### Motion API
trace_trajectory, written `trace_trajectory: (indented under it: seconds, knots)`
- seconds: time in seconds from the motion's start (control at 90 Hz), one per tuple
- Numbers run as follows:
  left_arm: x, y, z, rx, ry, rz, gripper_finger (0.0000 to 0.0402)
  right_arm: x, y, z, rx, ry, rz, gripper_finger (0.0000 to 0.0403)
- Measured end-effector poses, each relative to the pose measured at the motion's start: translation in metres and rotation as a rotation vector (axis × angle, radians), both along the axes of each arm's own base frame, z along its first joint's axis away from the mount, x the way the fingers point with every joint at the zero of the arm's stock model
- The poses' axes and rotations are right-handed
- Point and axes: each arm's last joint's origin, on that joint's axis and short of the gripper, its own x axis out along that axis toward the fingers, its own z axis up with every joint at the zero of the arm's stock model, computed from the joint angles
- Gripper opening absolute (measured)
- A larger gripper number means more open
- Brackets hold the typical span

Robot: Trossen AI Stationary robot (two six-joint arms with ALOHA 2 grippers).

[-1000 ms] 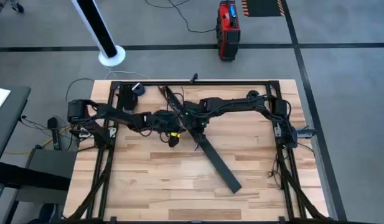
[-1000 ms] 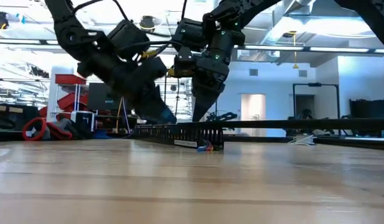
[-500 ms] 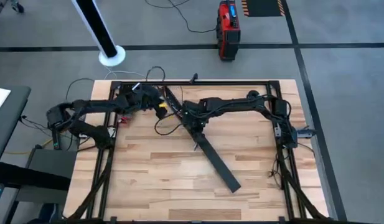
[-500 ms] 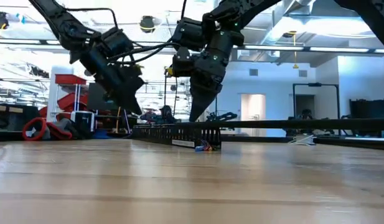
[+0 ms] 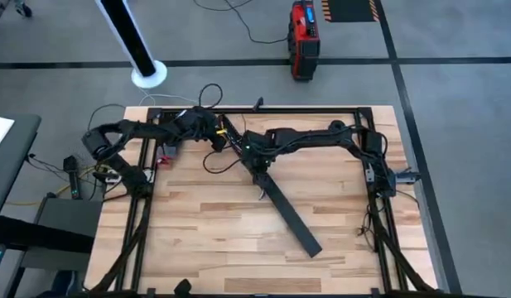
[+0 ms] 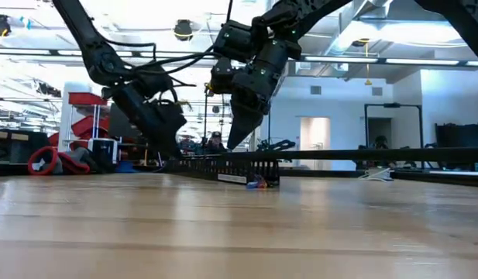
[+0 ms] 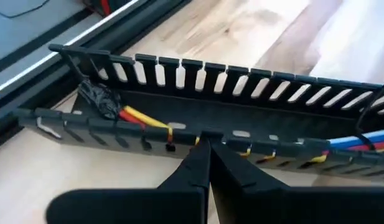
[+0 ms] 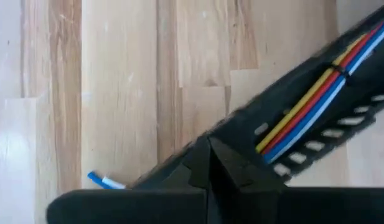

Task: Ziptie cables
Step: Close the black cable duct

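Note:
A black comb-slotted channel [image 7: 241, 81] lies slantwise on the table from its far edge [image 5: 237, 147] past the middle toward the near right. The cables [image 7: 145, 118], yellow, red, blue and white wires, run along inside it [image 8: 316, 99]. A dark knot [image 7: 98, 99] sits at one end of the bundle. My left gripper [image 7: 207, 144] is shut, its tips at the channel's side wall close to that end [image 5: 215, 132]. My right gripper [image 8: 209, 144] is shut too, over the channel farther along [image 5: 257, 165]. In the low view its tip [image 6: 231, 143] stands just above the channel's top [image 6: 223, 161]. My left gripper's shut fingertips meet the top edge of the channel's side wall [image 7: 207, 132], slanting down from above; nothing shows between the fingers. The channel lies flat on the table. My right gripper's shut tips stand over the channel's edge [image 8: 241, 134]; whether they touch it I cannot tell.
A small blue piece [image 8: 104, 180] lies on the wood beside the channel. A black frame [image 5: 263, 109] runs round the table's edges. Bare wood lies toward the near edge.
My left gripper has swung from the table's middle toward the far left, and now stands with its tips down at the channel's far end. My right gripper has stayed over the channel and tipped a little.

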Motion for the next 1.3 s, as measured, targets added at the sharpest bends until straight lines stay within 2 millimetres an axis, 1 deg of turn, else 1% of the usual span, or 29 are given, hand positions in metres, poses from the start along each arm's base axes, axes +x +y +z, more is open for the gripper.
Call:
trace_trajectory:
  seconds: [0.089, 0.211, 0.3, 0.467, 0.7, 0.789, 0.878, 1.067, 1.3]
  knots:
    - [-0.002, -0.002, -0.012, -0.059, 0.043, -0.011, 0.0, 0.0, -0.002, 0.0, 0.004, -0.001, -0.01, 0.0]
    - [-0.001, -0.001, -0.012, -0.058, 0.039, -0.01, 0.0, -0.003, -0.005, -0.001, 0.016, 0.023, -0.029, 0.0]
    - [-0.002, -0.002, -0.014, -0.07, 0.057, -0.013, 0.0, -0.008, -0.002, -0.002, 0.034, 0.069, -0.047, 0.0]
    - [-0.001, -0.001, -0.006, -0.041, 0.015, -0.022, 0.0, -0.014, 0.007, 0.011, 0.014, 0.091, -0.076, 0.0]
    - [0.0, -0.001, 0.023, 0.042, -0.07, -0.039, 0.0, -0.019, 0.013, 0.008, 0.045, 0.168, -0.127, 0.0]
    - [0.002, 0.005, 0.033, 0.101, -0.068, -0.021, 0.0, -0.02, 0.015, 0.004, 0.046, 0.185, -0.124, 0.0]
    - [0.006, 0.014, 0.036, 0.122, -0.064, -0.019, 0.0, -0.02, 0.016, -0.001, 0.049, 0.178, -0.133, 0.0]
    - [0.015, 0.033, 0.029, 0.088, -0.06, -0.035, 0.0, -0.021, 0.015, -0.004, 0.058, 0.171, -0.144, 0.0]
    - [0.024, 0.041, 0.016, 0.018, -0.032, -0.056, 0.0, -0.019, 0.011, -0.004, 0.053, 0.147, -0.146, 0.0]
